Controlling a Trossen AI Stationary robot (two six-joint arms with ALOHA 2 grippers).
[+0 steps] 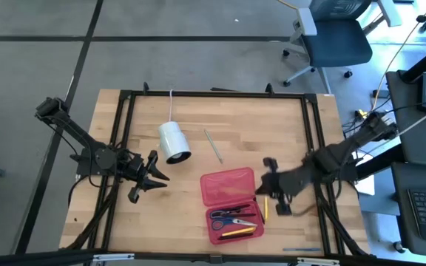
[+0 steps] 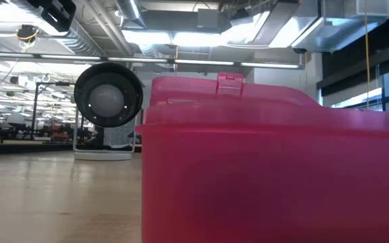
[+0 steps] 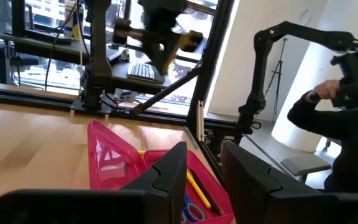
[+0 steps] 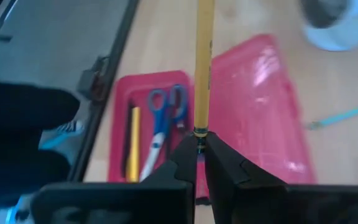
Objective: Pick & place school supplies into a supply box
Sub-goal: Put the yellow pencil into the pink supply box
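Note:
The red supply box [image 1: 231,205] lies open on the table, its lid [image 1: 226,186] folded out toward the far side. Its tray [image 4: 151,134] holds blue-handled scissors [image 4: 163,118], a yellow pencil [image 4: 133,140] and a black pen. My right gripper [image 4: 199,158] hovers just right of the box [image 1: 271,188], shut on a yellow pencil [image 4: 202,68]. That pencil also shows by the tray's right wall [image 1: 266,209]. A green pencil [image 1: 213,145] lies flat beyond the lid. My left gripper [image 1: 150,181] is open, left of the box [image 3: 207,180]. My right gripper pinches the yellow pencil between its two fingers at the banded end [image 4: 199,133]. The fingers come from the table's right, slanting down. The pencil runs straight on along them, out past the fingertips, over the seam between tray and lid. Its far end leaves the picture.
A white cylinder [image 1: 174,142] with a cord is held up above the table beyond the left gripper, its dark open end showing in the low view [image 2: 108,94]. A black frame rail rings the table [image 1: 313,140]. A person [image 3: 347,124] sits beyond the table's near side. Bare wood lies left of the box.

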